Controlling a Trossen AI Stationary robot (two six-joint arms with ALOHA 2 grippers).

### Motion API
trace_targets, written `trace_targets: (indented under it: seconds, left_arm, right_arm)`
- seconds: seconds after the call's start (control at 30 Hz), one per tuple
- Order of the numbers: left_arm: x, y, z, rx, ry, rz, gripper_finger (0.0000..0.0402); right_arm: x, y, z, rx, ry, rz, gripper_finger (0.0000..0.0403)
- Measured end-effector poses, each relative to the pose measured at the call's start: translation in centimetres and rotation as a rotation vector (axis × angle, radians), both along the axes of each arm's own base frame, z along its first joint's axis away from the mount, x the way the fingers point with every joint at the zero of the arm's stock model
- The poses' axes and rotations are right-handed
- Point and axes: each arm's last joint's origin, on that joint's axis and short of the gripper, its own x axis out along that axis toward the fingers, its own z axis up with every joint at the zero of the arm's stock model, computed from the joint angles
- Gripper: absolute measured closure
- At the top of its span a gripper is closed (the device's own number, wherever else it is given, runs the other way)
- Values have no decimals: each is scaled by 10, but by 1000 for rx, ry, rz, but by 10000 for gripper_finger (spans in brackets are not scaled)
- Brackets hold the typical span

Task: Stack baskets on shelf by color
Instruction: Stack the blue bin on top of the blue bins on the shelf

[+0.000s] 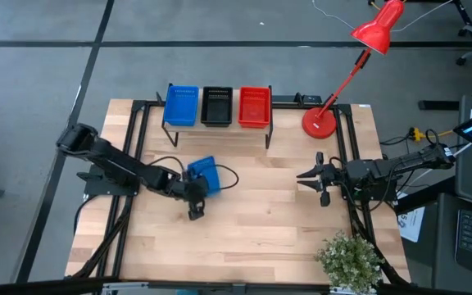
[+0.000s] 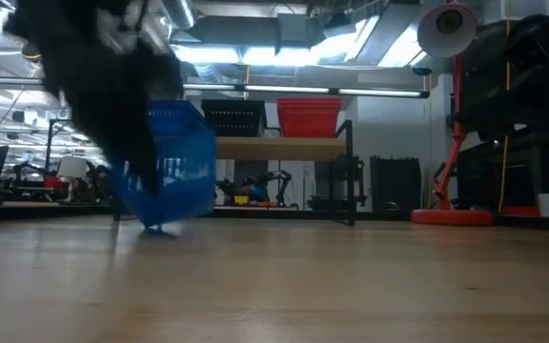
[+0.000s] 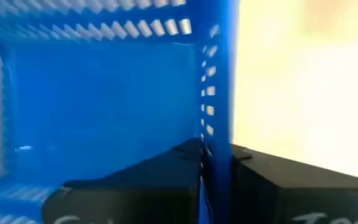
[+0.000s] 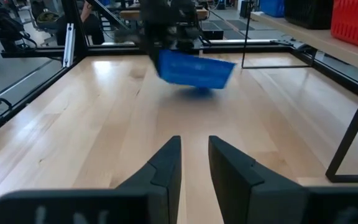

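A blue basket (image 1: 205,174) sits tilted at the table's left middle, with my left gripper (image 1: 197,188) shut on it. It also shows in the low view (image 2: 174,176) and the right wrist view (image 4: 194,68). The shelf (image 1: 220,128) at the far edge carries a blue basket (image 1: 182,105), a black basket (image 1: 216,105) and a red basket (image 1: 254,106) side by side. My right gripper (image 1: 311,176) waits open at the table's right, its fingers (image 4: 194,158) apart with nothing between them. My left gripper pinches one slotted side wall (image 3: 215,143) of the blue basket near its rim, with one finger inside the basket and one outside. The fingers come slanting down from the table's left. The basket hangs tilted, and I cannot tell whether its lowest corner (image 2: 160,227) touches the table.
A red desk lamp (image 1: 359,49) stands on its round base (image 1: 319,121) at the far right. A potted plant (image 1: 351,258) sits at the near right corner. A thin black cable (image 1: 229,176) loops beside the held basket. Bare wood lies across the table's near half.
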Motion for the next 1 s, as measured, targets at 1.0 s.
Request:
trace_targets:
  seconds: [1.0]
  left_arm:
    - [-91,175,209,519,251,-109,401]
  right_arm:
    - [0,0,0,1,3,0,321]
